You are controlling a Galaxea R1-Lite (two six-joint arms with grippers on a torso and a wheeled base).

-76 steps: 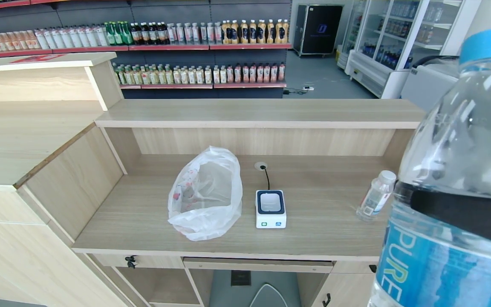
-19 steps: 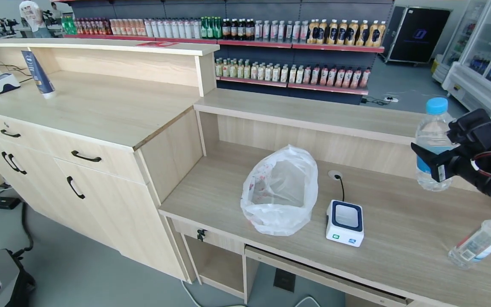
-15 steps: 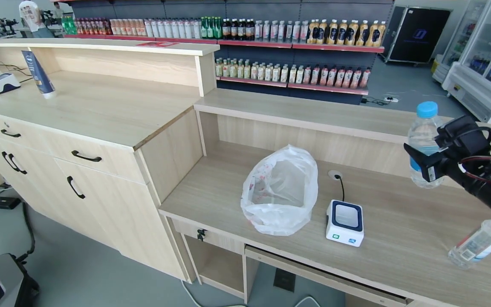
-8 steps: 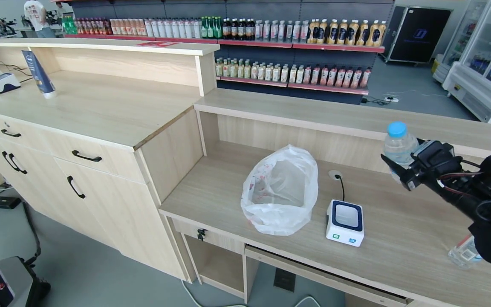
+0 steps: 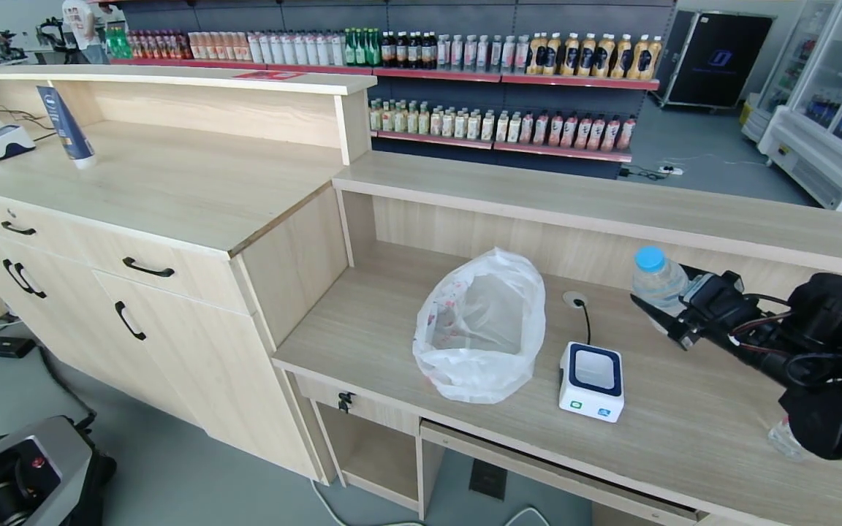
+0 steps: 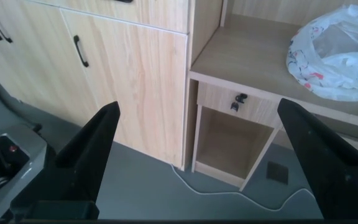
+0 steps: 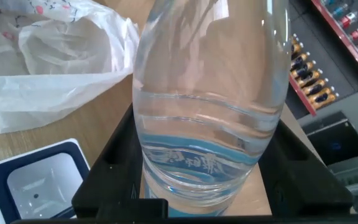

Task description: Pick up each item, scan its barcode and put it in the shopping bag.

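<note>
Your right claw [image 5: 668,313] is pinching the water bottle [image 5: 656,281] around the middle of its body, blue cap uppermost. It holds the bottle above the bench [image 5: 684,409], toward the back edge and to the right of the scanner [image 5: 591,380]. In the right wrist view the black fingers [image 7: 114,174] press on either side of the clear bottle at its blue label, with the scanner [image 7: 36,183] and the shopping bag [image 7: 48,62] below and beyond.

The shopping bag [image 5: 479,329] sits toward the bench's left edge with its mouth gaping. The scanner stands just beside it, near the front edge, and its cable [image 5: 583,318] runs to a hole nearer the back.

A second small bottle [image 5: 778,440] is near the right front of the bench, mostly hidden behind your right arm.

Your left claw [image 6: 197,174] is spread wide with nothing between its fingers. It hangs over the floor [image 6: 142,193] in front of the cupboards [image 6: 129,68], off the bench's left front corner.
</note>
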